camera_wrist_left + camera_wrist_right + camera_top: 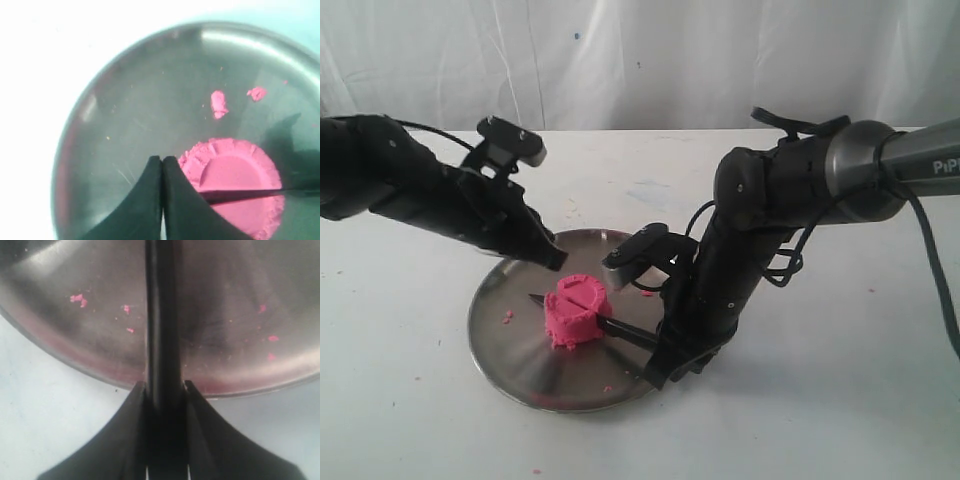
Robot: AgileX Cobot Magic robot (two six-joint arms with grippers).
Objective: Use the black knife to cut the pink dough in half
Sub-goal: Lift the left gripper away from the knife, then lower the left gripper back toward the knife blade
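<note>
Left gripper hovers at the dough's ten o'clock, fingers pressed together, empty. Pink dough sits mid-plate, black knife sunk in, tip poking out. Right gripper, at four o'clock, clamps the handle. Cut looks underway, halves not separated. Left wrist and exterior views both show the slit across the top.

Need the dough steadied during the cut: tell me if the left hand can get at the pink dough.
Probably yes. The left hand, shut, hovers beside the pink dough with nothing between; only the black knife crosses the dough's top.
</note>
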